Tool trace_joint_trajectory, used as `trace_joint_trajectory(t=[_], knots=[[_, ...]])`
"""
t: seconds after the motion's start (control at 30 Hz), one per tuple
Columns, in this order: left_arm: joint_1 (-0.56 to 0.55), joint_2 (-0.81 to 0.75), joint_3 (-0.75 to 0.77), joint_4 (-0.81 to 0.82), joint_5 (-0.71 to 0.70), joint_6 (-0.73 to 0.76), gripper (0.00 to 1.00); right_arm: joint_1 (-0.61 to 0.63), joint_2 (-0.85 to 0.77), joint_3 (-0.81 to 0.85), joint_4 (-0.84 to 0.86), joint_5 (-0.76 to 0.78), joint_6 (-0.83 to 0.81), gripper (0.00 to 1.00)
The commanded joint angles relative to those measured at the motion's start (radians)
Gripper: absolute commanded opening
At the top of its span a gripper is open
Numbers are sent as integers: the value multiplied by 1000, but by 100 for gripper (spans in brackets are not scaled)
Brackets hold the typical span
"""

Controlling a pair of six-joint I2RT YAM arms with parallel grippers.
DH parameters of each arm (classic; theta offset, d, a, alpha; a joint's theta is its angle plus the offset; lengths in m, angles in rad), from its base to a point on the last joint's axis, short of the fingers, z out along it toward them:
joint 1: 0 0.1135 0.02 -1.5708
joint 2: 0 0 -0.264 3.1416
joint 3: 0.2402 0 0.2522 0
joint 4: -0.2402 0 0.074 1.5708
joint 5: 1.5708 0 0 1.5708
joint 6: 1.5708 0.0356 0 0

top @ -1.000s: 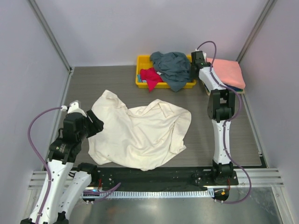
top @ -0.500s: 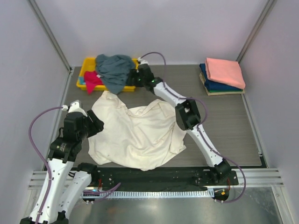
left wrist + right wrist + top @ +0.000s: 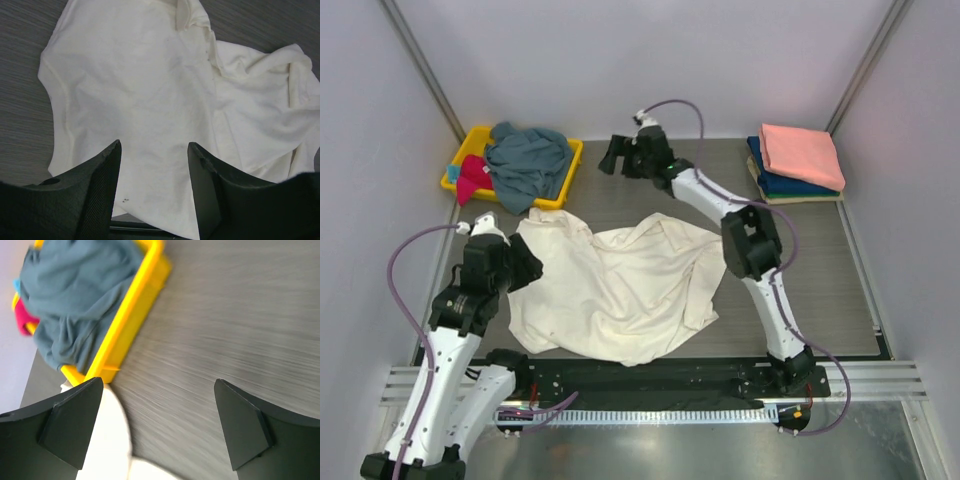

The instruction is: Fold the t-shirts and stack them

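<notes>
At the far left corner of the table (image 3: 820,290) sits the yellow bin (image 3: 567,172). A grey-blue t-shirt (image 3: 528,165) is heaped over it, and a magenta t-shirt (image 3: 472,178) is tucked at its left end. Nearer, the left fingers (image 3: 97,185) are about half open with nothing between them, poised over the left part of the cream-white t-shirt (image 3: 620,285). That shirt lies rumpled across the middle of the table, collar toward the far side and its right half bunched in folds. The right fingers (image 3: 70,415) are likewise parted and empty, held above bare table beyond the shirt, near the bin's right end. At the far right corner a salmon-pink t-shirt (image 3: 802,152) rests folded on a navy t-shirt (image 3: 775,182).

The step in hand looks like flattening the cream shirt before any fold. To do it well, the left fingers should drop onto the near-left edge and pinch the hem or sleeve seam. They should take as few layers as possible rather than a bunch from the middle. The right fingers need to come across to the bunched right side and find the sleeve or shoulder there. They can then draw it outward while the left holds, so the cloth tensions evenly. Lift only slightly, since soft cotton dragged flat on the table tends to roll under itself. Keep the collar centred so later folds stay square.
</notes>
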Motion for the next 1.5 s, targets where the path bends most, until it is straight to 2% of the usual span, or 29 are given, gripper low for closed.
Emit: trace_joint_trajectory(t=[0.0, 0.07, 0.1, 0.13, 0.2, 0.3, 0.33, 0.37, 0.5, 0.6, 0.83, 0.97, 1.07, 1.1, 1.13, 1.17, 1.23, 1.3, 1.43, 1.47], knots=[[4, 102, 34, 27, -50, -9, 57, -33, -289, -129, -125, 157, -115, 100], [4, 167, 44, 52, -59, -35, 57, -33, -441, -256, -189, 266, -133, 100], [1, 197, 50, 69, -61, -46, 57, -33, -495, -404, -202, 292, -127, 100], [1, 265, 52, 118, -66, -66, 57, -33, -605, -480, -216, 309, -121, 100], [0, 342, 69, 172, -75, -91, 57, -36, -699, -683, -232, 347, -94, 100], [1, 547, 122, 279, -79, -132, 59, -51, -907, -889, -271, 348, -55, 100], [0, 548, 138, 293, -86, -132, 59, -51, -908, -930, -280, 348, -49, 100], [0, 631, 164, 298, -93, -144, 59, -51, -975, -965, -288, 348, -46, 100], [1, 779, 247, 355, -150, -172, 62, -56, -1115, -1129, -297, 337, -25, 100], [0, 865, 305, 390, -184, -192, 65, -57, -1184, -1174, -303, 320, -23, 100], [0, 1070, 417, 433, -191, -209, 66, -62, -1210, -1185, -322, 344, -46, 100], [1, 1169, 483, 416, -204, -213, 60, -100, -1178, -1208, -322, 355, -31, 100], [1, 1215, 534, 402, -240, -207, 49, -128, -1131, -1217, -312, 346, -40, 100], [3, 1221, 550, 384, -256, -201, 34, -131, -1118, -1219, -299, 344, -43, 100], [4, 1229, 581, 381, -257, -188, 26, -143, -1105, -1217, -286, 335, -46, 99], [7, 1229, 592, 363, -262, -187, 12, -146, -1071, -1209, -274, 317, -46, 96], [7, 1198, 598, 353, -282, -198, 0, -148, -1033, -1191, -230, 239, -43, 92], [6, 1163, 569, 378, -288, -201, 0, -143, -968, -1150, -201, 190, -32, 88], [7, 1121, 538, 379, -280, -203, 0, -131, -844, -1042, -197, 194, -52, 83], [7, 1111, 529, 378, -279, -206, 0, -131, -791, -1003, -197, 193, -55, 78]])
